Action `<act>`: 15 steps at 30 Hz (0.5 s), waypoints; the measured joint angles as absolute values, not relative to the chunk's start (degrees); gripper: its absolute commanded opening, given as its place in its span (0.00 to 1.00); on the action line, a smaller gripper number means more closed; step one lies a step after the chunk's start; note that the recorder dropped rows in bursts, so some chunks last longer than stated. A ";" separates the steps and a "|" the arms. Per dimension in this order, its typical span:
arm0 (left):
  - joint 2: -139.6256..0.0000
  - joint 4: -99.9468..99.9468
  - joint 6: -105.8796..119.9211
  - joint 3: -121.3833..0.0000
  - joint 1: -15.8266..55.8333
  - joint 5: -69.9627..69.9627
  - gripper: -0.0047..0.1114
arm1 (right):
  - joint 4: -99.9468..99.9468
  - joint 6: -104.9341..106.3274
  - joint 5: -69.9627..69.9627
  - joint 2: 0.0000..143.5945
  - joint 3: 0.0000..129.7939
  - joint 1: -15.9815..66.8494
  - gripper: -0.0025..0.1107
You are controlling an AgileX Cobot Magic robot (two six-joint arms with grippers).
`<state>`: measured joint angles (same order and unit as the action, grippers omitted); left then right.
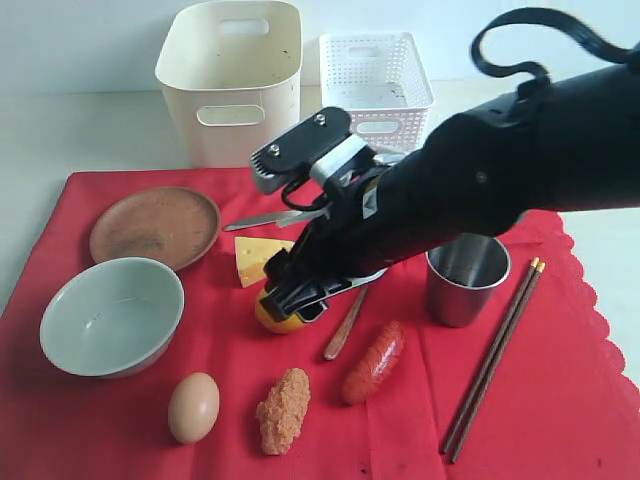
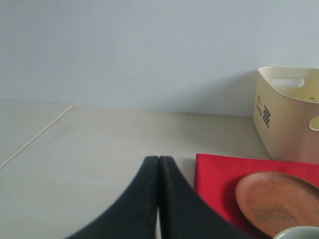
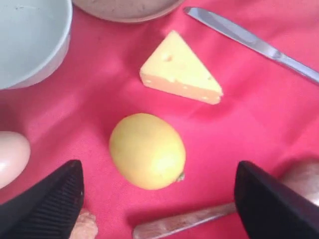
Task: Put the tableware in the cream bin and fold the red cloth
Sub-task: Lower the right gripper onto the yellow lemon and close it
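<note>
1. The right gripper (image 3: pixel 158 199) stands wide open, its two black fingers (image 3: pixel 50 201) well apart and holding nothing. It hangs low over the middle of the red cloth (image 1: pixel 560 400).
2. A lemon (image 3: pixel 147 150) lies on the cloth in the gap just ahead of those fingers, touching neither.
3. Of the tableware, the wooden spoon (image 3: pixel 184 221) is nearest. Its handle runs across the gap between the fingers, and its bowl end lies close by one finger.
4. The knife (image 3: pixel 254 45) lies farther out, beyond a wedge of cheese (image 3: pixel 182 74). In the exterior view its blade shows from under the arm.
5. The brown plate (image 1: pixel 155 226) and the pale bowl (image 1: pixel 112 315) sit on the cloth left of the right gripper, near it but apart.
6. The steel cup (image 1: pixel 467 278) and the chopsticks (image 1: pixel 495 355) lie right of the arm, well apart from the fingertips.
7. The cream bin (image 1: pixel 230 80) stands on the table behind the cloth, beside a white lattice basket (image 1: pixel 375 85).
8. The left gripper (image 2: pixel 159 164) is closed, fingers pressed together with nothing between. It is over bare table just beside the cloth's corner, near the plate and bin.
9. The cloth lies spread flat.
</note>
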<state>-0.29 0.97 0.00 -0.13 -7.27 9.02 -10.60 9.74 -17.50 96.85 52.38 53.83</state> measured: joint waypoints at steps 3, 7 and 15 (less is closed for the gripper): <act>-0.29 0.97 0.00 -0.13 -7.27 9.02 0.05 | -10.60 10.60 -18.75 99.98 54.89 54.46 0.72; -0.29 0.97 0.00 -0.13 -7.27 9.02 0.05 | -10.60 10.97 -20.11 103.90 57.78 54.56 0.72; -0.29 0.97 0.00 -0.13 -7.27 9.02 0.05 | -10.60 11.10 -21.31 110.76 61.26 54.56 0.71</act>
<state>-0.29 0.97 0.00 -0.13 -7.27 9.02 -10.60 11.10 -21.31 110.76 61.26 54.56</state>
